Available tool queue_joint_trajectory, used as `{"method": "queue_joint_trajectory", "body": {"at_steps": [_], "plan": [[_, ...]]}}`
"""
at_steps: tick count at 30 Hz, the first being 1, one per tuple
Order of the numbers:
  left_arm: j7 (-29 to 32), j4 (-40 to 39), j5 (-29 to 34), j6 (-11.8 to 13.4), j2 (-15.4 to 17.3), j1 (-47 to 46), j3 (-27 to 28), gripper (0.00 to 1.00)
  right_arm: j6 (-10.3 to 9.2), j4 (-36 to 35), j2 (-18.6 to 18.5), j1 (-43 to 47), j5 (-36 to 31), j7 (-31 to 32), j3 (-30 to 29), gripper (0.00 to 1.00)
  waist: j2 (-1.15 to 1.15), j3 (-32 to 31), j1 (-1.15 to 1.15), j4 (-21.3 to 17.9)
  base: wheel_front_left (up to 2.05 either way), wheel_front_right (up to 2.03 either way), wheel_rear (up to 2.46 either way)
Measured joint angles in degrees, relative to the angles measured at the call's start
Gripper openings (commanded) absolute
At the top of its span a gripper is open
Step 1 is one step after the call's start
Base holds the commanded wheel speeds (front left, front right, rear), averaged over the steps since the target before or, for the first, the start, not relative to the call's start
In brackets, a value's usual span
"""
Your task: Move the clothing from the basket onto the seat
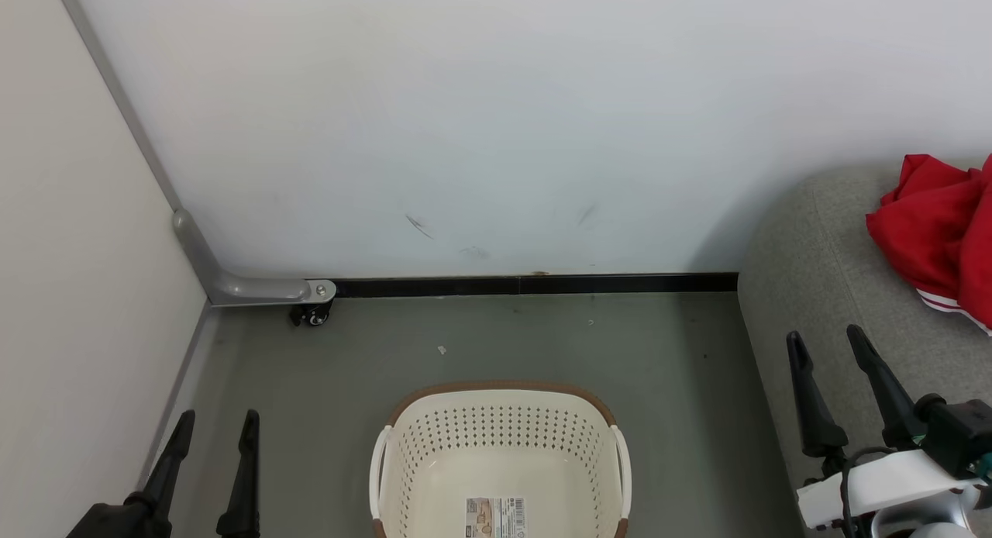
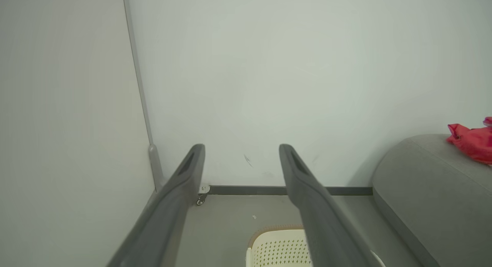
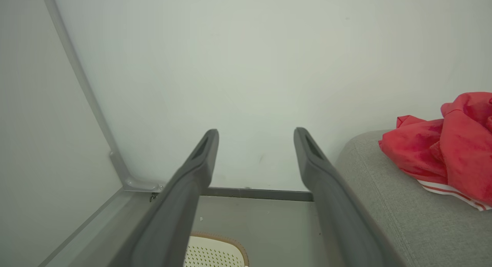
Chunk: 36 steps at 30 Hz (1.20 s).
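1. The basket (image 1: 496, 433) stands on the grey floor (image 1: 480, 340), apart from the back wall (image 1: 496, 135); a bare strip of floor runs between it and the rounded edge of the seat (image 1: 821, 290)
2. The clothing (image 1: 930, 228) lies bunched on the seat, cut by the frame edge
3. Left gripper (image 1: 220, 415) and right gripper (image 1: 822, 334): jaws released, grasping nothing
4. One basket, one seat; the red heap may be two garments

The grey floor (image 1: 310, 383) carries the cream basket (image 1: 496, 429) — standing upright — and the grey seat (image 1: 821, 259) beside it carries the crumpled red clothing (image 1: 930, 228).
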Motion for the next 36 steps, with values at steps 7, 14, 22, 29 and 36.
{"method": "queue_joint_trajectory", "body": {"at_steps": [7,14,22,29,36], "plan": [[0.0,-0.1,0.5,-0.6,-0.9,0.7,1.1,1.0,0.0,-0.6,0.1,1.0,-0.1,0.0,0.2,1.0,0.0,-0.3,0.0,-0.2,0.0,0.0,0.0],[0.0,-0.2,1.5,-1.6,-1.5,1.5,1.6,1.0,0.0,-1.1,0.3,1.2,-0.1,0.0,0.1,1.0,0.0,-0.3,0.0,-0.3,0.0,0.0,0.0],[0.0,-0.2,2.4,-2.2,-2.4,1.5,2.7,1.0,0.0,-1.4,0.3,1.3,-0.1,0.0,-0.1,1.0,0.0,-0.4,0.0,-0.2,0.0,0.0,0.0],[0.2,2.6,2.6,-2.5,-4.3,1.9,2.4,0.0,-0.03,1.4,1.3,3.6,0.0,0.2,0.1,0.0,0.0,-0.5,0.0,-0.2,0.0,0.0,0.0],[0.3,3.8,1.0,-2.5,-4.9,2.6,2.0,0.0,-0.03,2.7,1.6,4.5,1.7,0.3,0.3,0.0,0.0,-0.4,0.0,-0.2,0.0,0.0,0.0]]}}
